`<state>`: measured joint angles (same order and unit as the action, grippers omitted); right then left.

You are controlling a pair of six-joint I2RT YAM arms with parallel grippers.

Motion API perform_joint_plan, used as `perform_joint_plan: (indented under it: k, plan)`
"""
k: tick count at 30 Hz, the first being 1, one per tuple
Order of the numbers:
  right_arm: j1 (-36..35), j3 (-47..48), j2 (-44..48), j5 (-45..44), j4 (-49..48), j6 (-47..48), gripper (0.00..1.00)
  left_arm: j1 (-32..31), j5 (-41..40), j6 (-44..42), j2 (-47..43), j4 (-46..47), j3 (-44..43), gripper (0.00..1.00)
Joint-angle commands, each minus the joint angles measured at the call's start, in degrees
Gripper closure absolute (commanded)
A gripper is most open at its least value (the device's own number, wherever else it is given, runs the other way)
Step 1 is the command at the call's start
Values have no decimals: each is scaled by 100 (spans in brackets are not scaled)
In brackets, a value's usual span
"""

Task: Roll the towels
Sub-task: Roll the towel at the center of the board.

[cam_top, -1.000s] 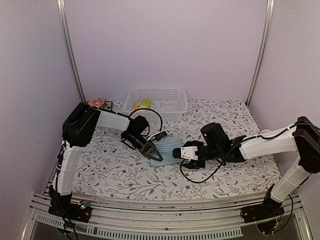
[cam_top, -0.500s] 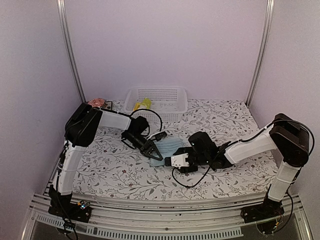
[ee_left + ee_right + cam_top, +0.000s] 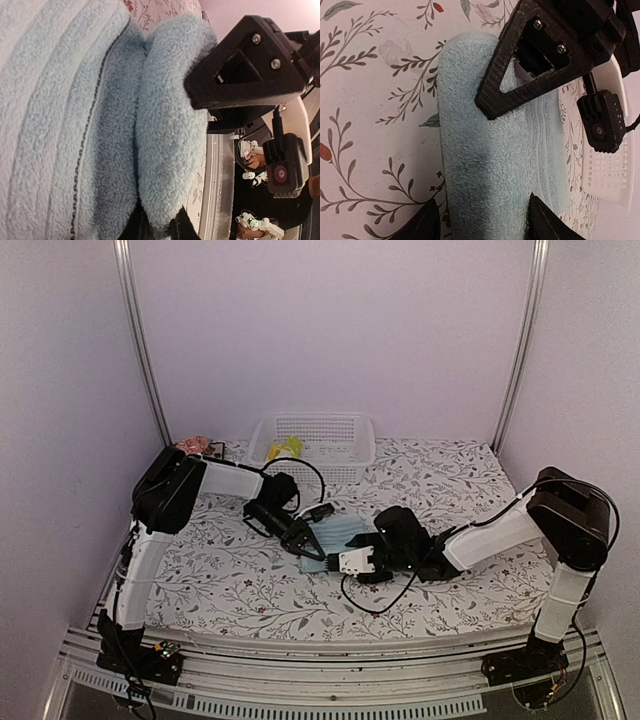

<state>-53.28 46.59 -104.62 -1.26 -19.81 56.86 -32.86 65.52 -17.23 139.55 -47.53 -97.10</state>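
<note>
Starting at the left gripper (image 3: 159, 229): clenched on the pale blue towel (image 3: 65, 125), dark fingertips close together at the bottom of the left wrist view, a plump raised fold of pile pinched between them. Seen from the right wrist view as a black triangular finger (image 3: 492, 97) lying over the top of that same fold.

Moving to the right gripper (image 3: 482, 226): released, fingers wide apart and straddling the near end of the fold, one touching the pile, the other just beside it. No squeeze on the cloth as far as can be told.

Towel itself: lying at mid-table on the floral table cover (image 3: 230, 585), between the two grippers. Flat ribbed part with a dark stitched line running along it; rolled-over edge at the end where both grippers meet. Grippers facing one another across the cloth, nearly touching.

Further out: white slotted basket (image 3: 345, 476) at the back of the table, well apart from the blue towel. Yellow-green towel (image 3: 287, 448) bunched inside its left part. Small pinkish object (image 3: 192, 444) at the back left, near the basket.

Lettering: wrist camera (image 3: 605, 131) of the left arm in view beyond the fold, any writing on its housing too small to read.
</note>
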Motion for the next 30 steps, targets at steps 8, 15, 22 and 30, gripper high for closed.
perform_joint_plan:
  k: [8,15,22,30]
  plan:
    - [-27,555,-665,-561,500,-660,69,166,-1169,-127,363,-86,232,89]
    - [73,992,-718,162,1719,-1065,86,166,-1414,-165,-72,253,511,57]
    - [239,1344,-699,1099,2867,-1345,88,166,-2064,-179,-1402,1046,1157,30]
    - [443,1923,-955,2122,4188,-1504,88,92,-3118,-275,-3025,2668,2681,24]
